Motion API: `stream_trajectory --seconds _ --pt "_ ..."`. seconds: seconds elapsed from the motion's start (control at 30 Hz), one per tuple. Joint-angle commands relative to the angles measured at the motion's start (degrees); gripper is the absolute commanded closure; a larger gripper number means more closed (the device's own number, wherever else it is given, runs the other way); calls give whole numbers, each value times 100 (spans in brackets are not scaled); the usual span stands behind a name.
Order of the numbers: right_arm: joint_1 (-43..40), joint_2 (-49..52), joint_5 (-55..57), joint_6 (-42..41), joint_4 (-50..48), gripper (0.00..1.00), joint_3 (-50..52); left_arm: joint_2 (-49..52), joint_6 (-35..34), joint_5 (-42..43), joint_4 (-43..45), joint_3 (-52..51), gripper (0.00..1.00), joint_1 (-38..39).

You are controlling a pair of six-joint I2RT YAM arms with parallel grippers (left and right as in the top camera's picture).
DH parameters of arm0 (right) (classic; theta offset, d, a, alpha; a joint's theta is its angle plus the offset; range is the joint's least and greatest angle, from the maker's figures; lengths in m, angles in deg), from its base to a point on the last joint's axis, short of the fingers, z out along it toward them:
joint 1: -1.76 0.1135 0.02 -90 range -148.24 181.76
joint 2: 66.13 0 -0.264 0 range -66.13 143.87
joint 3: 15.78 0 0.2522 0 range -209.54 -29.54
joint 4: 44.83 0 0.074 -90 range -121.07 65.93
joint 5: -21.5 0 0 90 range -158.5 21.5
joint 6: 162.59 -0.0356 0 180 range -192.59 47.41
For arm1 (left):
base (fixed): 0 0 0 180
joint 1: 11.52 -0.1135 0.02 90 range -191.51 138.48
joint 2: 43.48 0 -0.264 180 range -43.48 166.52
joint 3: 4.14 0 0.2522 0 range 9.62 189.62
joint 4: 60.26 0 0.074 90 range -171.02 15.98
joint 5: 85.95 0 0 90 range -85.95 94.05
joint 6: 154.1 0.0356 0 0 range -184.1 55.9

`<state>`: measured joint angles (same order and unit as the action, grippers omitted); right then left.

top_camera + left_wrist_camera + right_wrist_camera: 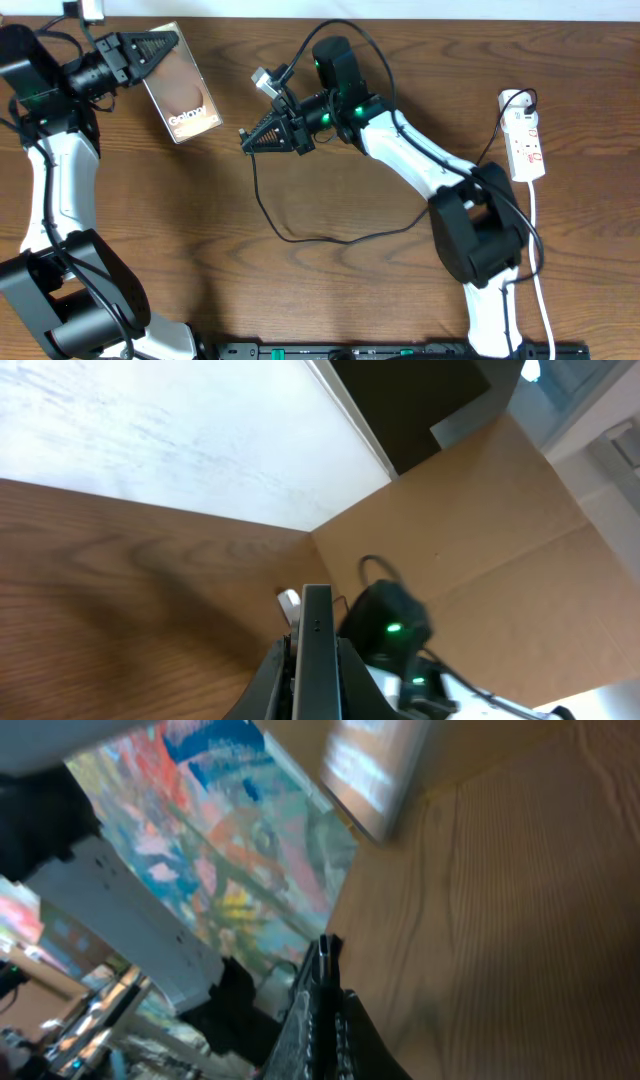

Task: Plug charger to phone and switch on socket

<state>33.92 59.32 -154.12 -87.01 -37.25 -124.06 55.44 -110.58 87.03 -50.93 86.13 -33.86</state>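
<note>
Along the phone's top edge, my left pincer (165,42) is clamped on the phone (185,95), which shows edge-on between my fingers (275,675) in the wrist view. To the right of the phone, near but apart, my right pincer (250,138) is pressed together on the charger (320,241) at its plug tip. The cable loops over the surface (330,300). The socket (527,140) lies well to the phone's right.

**Lighting and image quality, three views**

Overhead: bright, even top light. Soft shadows lie on the surface (330,290) near the left fingers (150,42). The phone (180,95) beside them shows a pale sheen, and the charger (258,195) is crisp.
Left wrist: fingers sharp, wall (150,430) beyond them washed out.
Right wrist: heavy blur. The phone above the right fingers (322,1010) is smeared, and the fingers are dark.
</note>
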Motion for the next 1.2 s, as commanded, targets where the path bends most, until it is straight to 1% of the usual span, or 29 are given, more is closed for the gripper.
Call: stream_trajectory --seconds 0.0,0.2,0.63,0.87,1.17 --pt "92 201 -376 -472 -337 99 -20 -28 -76 13 61 57 93 7" --pt "284 201 -376 -678 -1003 99 -20 -28 -72 13 63 57 93 122" --pt "319 201 -321 -802 -1250 99 -20 -28 -72 13 63 57 92 310" --pt "319 201 -273 -1200 -1775 99 -20 -28 -72 13 63 57 93 455" --pt "319 201 -74 -1259 -1788 99 -20 -28 -98 -28 59 57 93 481"
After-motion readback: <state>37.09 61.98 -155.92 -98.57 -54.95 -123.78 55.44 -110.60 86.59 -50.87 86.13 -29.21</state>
